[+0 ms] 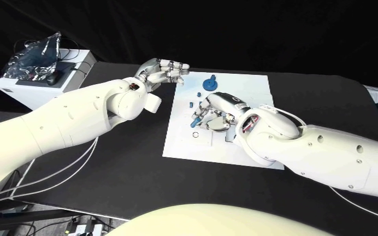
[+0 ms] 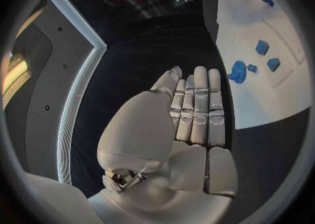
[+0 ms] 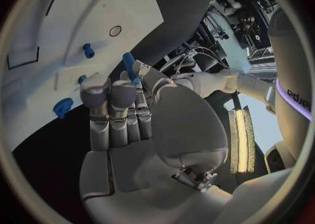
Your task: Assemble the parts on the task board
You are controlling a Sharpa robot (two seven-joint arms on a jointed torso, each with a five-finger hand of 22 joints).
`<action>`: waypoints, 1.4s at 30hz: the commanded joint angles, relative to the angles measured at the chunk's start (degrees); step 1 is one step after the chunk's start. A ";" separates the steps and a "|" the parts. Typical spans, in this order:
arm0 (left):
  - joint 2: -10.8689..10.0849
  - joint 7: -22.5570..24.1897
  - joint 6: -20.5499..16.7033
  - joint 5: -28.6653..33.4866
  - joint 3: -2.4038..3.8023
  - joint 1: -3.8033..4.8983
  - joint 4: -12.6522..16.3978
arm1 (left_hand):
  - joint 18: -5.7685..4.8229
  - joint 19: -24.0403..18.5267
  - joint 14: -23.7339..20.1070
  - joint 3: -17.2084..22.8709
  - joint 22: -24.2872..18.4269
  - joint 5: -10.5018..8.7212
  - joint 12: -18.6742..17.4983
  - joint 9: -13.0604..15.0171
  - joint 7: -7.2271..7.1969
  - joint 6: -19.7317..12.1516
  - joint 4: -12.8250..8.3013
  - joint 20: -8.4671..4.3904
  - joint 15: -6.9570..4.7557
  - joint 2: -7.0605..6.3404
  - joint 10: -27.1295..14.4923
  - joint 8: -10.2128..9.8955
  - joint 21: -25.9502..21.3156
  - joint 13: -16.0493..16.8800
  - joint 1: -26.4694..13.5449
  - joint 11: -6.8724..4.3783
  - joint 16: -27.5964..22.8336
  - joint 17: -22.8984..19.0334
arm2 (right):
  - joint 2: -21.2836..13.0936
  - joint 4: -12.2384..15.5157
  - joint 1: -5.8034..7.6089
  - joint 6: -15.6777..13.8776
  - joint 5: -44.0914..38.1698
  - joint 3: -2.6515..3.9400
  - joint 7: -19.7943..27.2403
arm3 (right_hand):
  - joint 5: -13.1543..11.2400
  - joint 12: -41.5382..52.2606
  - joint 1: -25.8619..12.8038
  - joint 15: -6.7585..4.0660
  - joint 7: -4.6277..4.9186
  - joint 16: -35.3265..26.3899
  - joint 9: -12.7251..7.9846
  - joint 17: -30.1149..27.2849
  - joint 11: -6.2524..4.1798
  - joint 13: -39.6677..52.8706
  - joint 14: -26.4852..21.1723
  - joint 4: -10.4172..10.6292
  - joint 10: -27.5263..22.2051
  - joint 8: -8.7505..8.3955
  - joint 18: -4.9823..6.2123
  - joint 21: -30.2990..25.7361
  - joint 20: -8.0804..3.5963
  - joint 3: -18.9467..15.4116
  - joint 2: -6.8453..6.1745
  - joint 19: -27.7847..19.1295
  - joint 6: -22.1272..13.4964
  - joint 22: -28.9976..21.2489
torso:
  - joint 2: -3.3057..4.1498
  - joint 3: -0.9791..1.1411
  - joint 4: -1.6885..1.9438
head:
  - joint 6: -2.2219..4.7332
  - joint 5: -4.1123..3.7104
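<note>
At about nine to ten o'clock on the table stands a white box (image 1: 43, 86) with a crumpled silver foil bag (image 1: 35, 55) on top and dark cables beside it; it sits well apart from the work and hinders nothing. White cables (image 1: 55, 170) trail under the left arm toward seven o'clock and could snag if that arm swings wide.

The left hand (image 1: 163, 72) hangs just off the task board's (image 1: 185, 143) eleven o'clock corner, fingers curled together and nothing in them. It blocks nothing now, but it is near the blue disc-shaped part (image 1: 210, 83) at the board's twelve o'clock edge, so a careless reach could knock that part.

Mid-board, the right hand (image 1: 214, 113) hovers low, pinching a small blue peg (image 1: 194, 121) between thumb and fingertip, the other fingers bunched close. In the right wrist view the peg (image 3: 128, 62) stands up from the fingertips, with a round outline drawn on the board beyond it and another blue peg (image 3: 87, 50) already standing on the board.

I judge the main risk to be misalignment: the peg is held by its end only, so it could tilt or slip if it is set down off-centre on the drawn circle. The hand's own bulk hides the board beneath it from the head view, which makes aiming harder. Nearby small blue parts (image 2: 262, 47) could also be brushed by the bunched fingers.
</note>
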 commanded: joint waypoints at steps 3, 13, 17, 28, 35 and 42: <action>0.05 0.17 0.96 0.36 0.05 0.01 0.08 | -0.26 0.48 0.35 -0.01 0.06 0.05 -0.25 0.08 0.11 0.07 0.17 -0.06 0.04 0.10 -0.15 0.16 -0.36 -0.07 -0.17 0.22 -0.26 0.07 | 0.58 -0.74 -0.44 2.16 -7.00 -0.65 0.94 | 0.20 0.13 0.21 -0.26 0.06 -0.15 3.67 -0.11 -2.07 0.04 -0.07 -0.49 3.45 0.24 0.91 0.00 -0.22 0.08 1.51 2.61 0.23 4.94 | 0.05 0.07 -0.03 | -0.26 0.27; 0.06 0.08 1.10 0.37 0.05 0.01 0.03 | -0.26 0.48 0.35 -0.01 0.06 0.05 -0.25 0.08 0.11 0.07 0.17 -0.06 0.04 0.10 -0.15 0.16 -0.36 -0.07 -0.17 0.22 -0.26 0.07 | 0.97 -1.76 -0.74 2.03 -10.24 -1.06 -0.09 | 0.13 0.13 0.19 -0.28 0.04 -0.09 3.70 -0.09 -2.09 0.04 -0.05 -0.55 3.52 0.24 0.90 0.15 -0.23 0.08 1.52 2.64 0.27 4.98 | 0.09 0.17 -0.05 | -0.46 0.38; 0.06 0.08 1.12 0.37 0.05 0.00 -0.01 | -0.26 0.48 0.35 -0.01 0.06 0.05 -0.25 0.08 0.11 0.07 0.17 -0.06 0.04 0.10 -0.15 0.16 -0.36 -0.07 -0.17 0.22 -0.26 0.07 | 1.40 -2.04 -0.80 2.68 -10.53 -1.13 -0.30 | 0.10 0.12 0.16 -0.28 0.06 -0.06 3.71 -0.09 -2.09 0.04 -0.08 -0.65 3.50 0.23 0.91 0.12 -0.23 0.14 1.54 2.65 0.26 4.98 | 0.08 0.11 -0.05 | -0.56 0.37; 0.00 0.06 1.10 0.37 0.05 0.00 -0.02 | -0.26 0.48 0.35 -0.01 0.06 0.05 -0.25 0.08 0.11 0.07 0.17 -0.06 0.04 0.10 -0.15 0.16 -0.36 -0.07 -0.17 0.22 -0.26 0.07 | 1.68 -2.23 -0.94 5.14 -10.85 -1.37 -0.39 | -0.01 0.13 0.14 -0.27 0.06 -0.07 3.71 -0.10 -2.08 0.04 -0.10 -0.69 3.46 0.22 0.91 0.02 -0.22 0.17 1.57 2.62 0.23 4.95 | 0.05 0.04 -0.05 | -0.93 0.44; -0.05 0.03 1.08 0.37 0.05 0.00 -0.04 | -0.27 0.61 0.33 0.07 0.32 0.06 -0.24 0.09 0.09 0.10 0.31 -0.06 0.05 0.09 -0.17 0.17 -0.75 -0.07 -0.14 0.22 -0.28 0.07 | 1.40 -1.84 -0.95 6.62 -11.55 -1.44 -0.69 | 0.00 0.13 0.11 -0.27 0.06 -0.03 3.72 -0.09 -2.09 0.04 -0.09 -0.78 3.51 0.22 0.88 0.20 -0.23 0.18 1.59 2.63 0.25 5.00 | 0.07 0.06 -0.02 | -1.08 0.51; -0.06 0.03 1.08 0.37 0.04 0.00 -0.02 | -0.27 0.65 0.33 0.09 0.38 0.06 -0.23 0.09 0.09 0.11 0.35 -0.06 0.05 0.09 -0.17 0.17 -0.84 -0.07 -0.13 0.22 -0.28 0.07 | 1.44 -2.01 -0.96 7.51 -12.24 -1.49 -1.04 | 0.00 0.13 0.11 -0.27 0.06 -0.03 3.72 -0.09 -2.09 0.04 -0.09 -0.78 3.51 0.22 0.88 0.20 -0.23 0.18 1.59 2.63 0.25 5.00 | 0.06 0.03 -0.07 | -1.17 0.61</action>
